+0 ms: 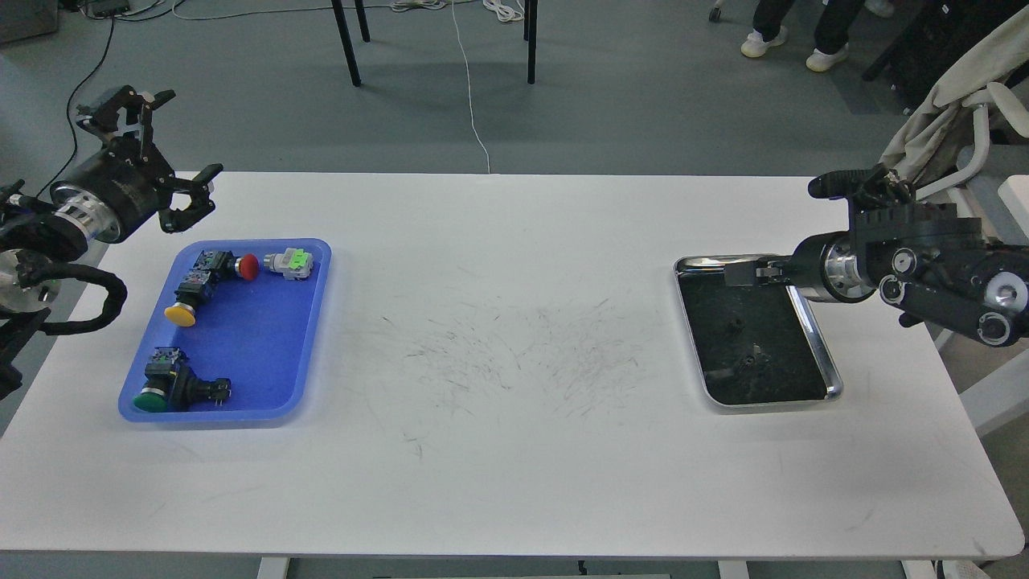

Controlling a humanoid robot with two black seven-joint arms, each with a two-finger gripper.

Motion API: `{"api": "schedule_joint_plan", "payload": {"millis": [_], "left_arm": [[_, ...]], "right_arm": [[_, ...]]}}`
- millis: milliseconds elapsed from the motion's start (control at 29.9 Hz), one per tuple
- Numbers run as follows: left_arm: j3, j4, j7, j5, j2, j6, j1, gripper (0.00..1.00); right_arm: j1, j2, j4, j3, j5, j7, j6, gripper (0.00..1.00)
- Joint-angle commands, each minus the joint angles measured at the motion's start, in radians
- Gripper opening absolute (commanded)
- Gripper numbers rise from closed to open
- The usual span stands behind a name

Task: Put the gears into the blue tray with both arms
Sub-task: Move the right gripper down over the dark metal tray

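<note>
Two tiny black gears, one (733, 325) and the other (752, 355), lie on the dark inside of the shiny steel tray (813, 338) at the right. The blue tray (257, 346) sits at the left and holds several push-button switches. My left gripper (193, 133) hangs open beyond the blue tray's far left corner, fingers spread wide with nothing between them. My right gripper (739, 273) reaches in from the right, low over the steel tray's far edge and above the gears. Its dark fingers look like one narrow piece.
In the blue tray lie switches with a red cap (248, 267), a yellow cap (180, 314) and a green cap (150, 400), plus a grey and green part (291, 263). Scuffed bare tabletop (506, 354) lies between the trays. Chair legs and a person's feet are beyond the table.
</note>
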Motion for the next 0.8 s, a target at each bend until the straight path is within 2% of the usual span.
{"api": "schedule_joint_plan", "payload": {"millis": [0,201,501,769], "left_arm": [[0.000,0.000,0.000,0.000,0.000,0.000,0.001,0.99],[0.000,0.001,0.000,-0.001,0.000,0.000,0.001,0.99],[0.000,0.001,0.000,-0.001,0.000,0.001,0.001,0.99],[0.000,0.001,0.000,0.000,0.000,0.001,0.001,0.99]], "right_arm": [[-0.025,0.018,-0.007,0.000,-0.021,0.009,-0.001,0.87],[-0.044,0.038,-0.035,-0.006,-0.022,0.017,-0.001,0.83],[-0.068,0.068,-0.068,-0.006,-0.022,0.029,-0.001,0.83],[-0.077,0.094,-0.088,-0.006,-0.022,0.037,-0.001,0.77]]}}
